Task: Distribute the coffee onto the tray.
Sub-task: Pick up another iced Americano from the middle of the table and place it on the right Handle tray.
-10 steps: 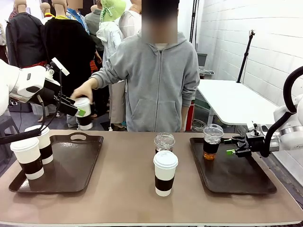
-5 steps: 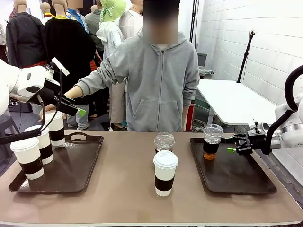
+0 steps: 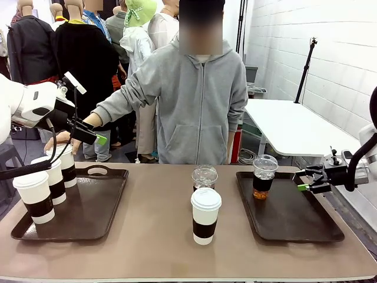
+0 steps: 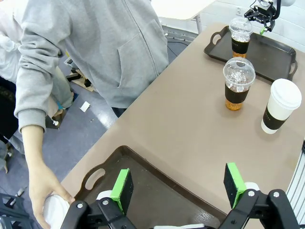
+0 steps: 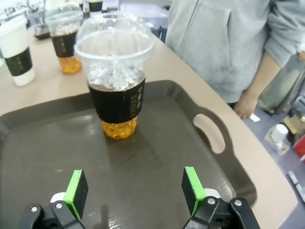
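My right gripper [image 3: 303,187] is spread at 3 o'clock of the iced cup [image 3: 264,177], so it stands free. My left gripper [image 4: 178,187] is spread too, giving the hand [image 4: 44,185] room.

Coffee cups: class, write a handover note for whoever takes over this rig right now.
Left gripper: open, raised over the left tray. Right gripper: open, at the right tray's edge.
Done: two white cups on the left tray, a third at its far corner under the person's hand; one iced coffee on the right tray.
Left: a white cup and an iced coffee on the table between the trays.
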Available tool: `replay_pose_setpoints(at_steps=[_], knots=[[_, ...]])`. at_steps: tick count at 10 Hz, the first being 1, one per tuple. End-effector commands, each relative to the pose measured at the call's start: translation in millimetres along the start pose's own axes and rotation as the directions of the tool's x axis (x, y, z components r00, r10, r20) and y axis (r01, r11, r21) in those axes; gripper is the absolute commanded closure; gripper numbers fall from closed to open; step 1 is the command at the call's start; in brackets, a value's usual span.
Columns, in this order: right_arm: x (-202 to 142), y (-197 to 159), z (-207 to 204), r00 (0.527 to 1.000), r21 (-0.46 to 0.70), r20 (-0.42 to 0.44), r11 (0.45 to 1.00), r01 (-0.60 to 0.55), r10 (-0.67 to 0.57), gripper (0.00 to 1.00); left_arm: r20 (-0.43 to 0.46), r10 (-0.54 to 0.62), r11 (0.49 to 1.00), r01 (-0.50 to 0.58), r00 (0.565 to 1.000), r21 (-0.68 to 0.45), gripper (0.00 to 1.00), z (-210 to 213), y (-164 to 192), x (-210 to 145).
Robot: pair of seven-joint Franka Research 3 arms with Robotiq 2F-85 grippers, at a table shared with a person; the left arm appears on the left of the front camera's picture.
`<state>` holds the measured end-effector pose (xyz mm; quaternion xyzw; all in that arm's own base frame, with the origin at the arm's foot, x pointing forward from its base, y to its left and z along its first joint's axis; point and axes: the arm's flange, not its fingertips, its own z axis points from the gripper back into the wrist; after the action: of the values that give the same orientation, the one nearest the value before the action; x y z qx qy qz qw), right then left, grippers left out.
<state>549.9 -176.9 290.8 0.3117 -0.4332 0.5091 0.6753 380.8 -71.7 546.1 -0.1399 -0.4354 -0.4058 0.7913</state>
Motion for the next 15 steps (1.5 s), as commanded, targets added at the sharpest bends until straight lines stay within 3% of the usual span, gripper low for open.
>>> replay_pose_setpoints(at_steps=[1,8,15], knots=[[16.8,21.1,1.6,0.999,0.010,-0.033,1.000,0.014,-0.014,0.00,0.001,0.008,1.000,-0.008,1.000,-0.003,0.00,-0.9,2.0,-1.9],[68.9,69.7,6.4,0.995,0.132,-0.090,0.991,-0.034,0.046,0.00,0.001,0.008,1.000,-0.008,1.000,-0.003,0.00,-0.9,2.0,-1.9],[87.3,116.6,-16.4,0.999,0.229,-0.018,0.973,-0.028,0.033,0.00,0.001,0.008,1.000,-0.008,1.000,-0.003,0.00,-0.9,2.0,-1.9]])
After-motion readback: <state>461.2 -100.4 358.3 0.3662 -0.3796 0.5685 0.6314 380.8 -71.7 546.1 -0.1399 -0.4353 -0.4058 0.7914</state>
